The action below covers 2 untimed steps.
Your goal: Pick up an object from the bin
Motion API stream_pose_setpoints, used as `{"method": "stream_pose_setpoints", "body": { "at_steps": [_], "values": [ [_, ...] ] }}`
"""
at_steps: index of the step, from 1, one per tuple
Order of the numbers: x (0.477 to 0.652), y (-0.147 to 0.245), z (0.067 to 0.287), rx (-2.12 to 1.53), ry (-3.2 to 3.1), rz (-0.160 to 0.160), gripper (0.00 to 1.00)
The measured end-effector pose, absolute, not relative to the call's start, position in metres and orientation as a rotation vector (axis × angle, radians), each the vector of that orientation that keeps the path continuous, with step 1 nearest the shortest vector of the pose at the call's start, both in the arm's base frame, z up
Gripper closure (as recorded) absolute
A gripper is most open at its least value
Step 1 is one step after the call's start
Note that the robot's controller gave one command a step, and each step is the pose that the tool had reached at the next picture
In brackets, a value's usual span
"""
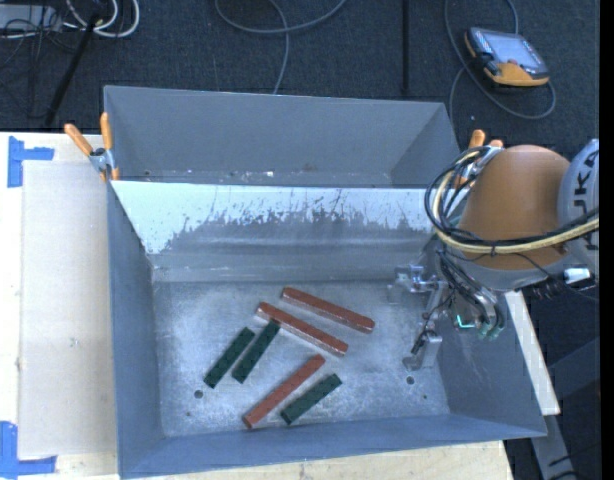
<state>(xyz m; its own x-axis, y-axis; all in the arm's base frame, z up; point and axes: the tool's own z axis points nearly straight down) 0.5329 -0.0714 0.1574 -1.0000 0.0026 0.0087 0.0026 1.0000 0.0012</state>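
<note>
The gripper (419, 351) hangs low inside the grey bin (287, 248). I cannot tell whether it is open or closed, and nothing shows in its grasp. Just left of the gripper, apart from it, lies a red-brown bar (327, 310), with more red-brown and dark green bars (230, 357) scattered farther left.

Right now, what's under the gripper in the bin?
Only bare bin floor shows below the gripper; the brown bars and green bars lie apart from it, toward the bin's middle. The arm's orange cover hides part of the bin's right side.
</note>
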Motion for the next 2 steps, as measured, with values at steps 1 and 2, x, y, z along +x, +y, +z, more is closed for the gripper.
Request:
{"method": "stream_pose_setpoints", "body": {
  "at_steps": [1, 2],
  "values": [
    [0.583, -0.012, 0.065, -0.081, -3.138, -0.005, 0.0],
    [0.588, -0.06, 0.102, -0.148, -3.143, 0.003, 0.0]
  ]
}}
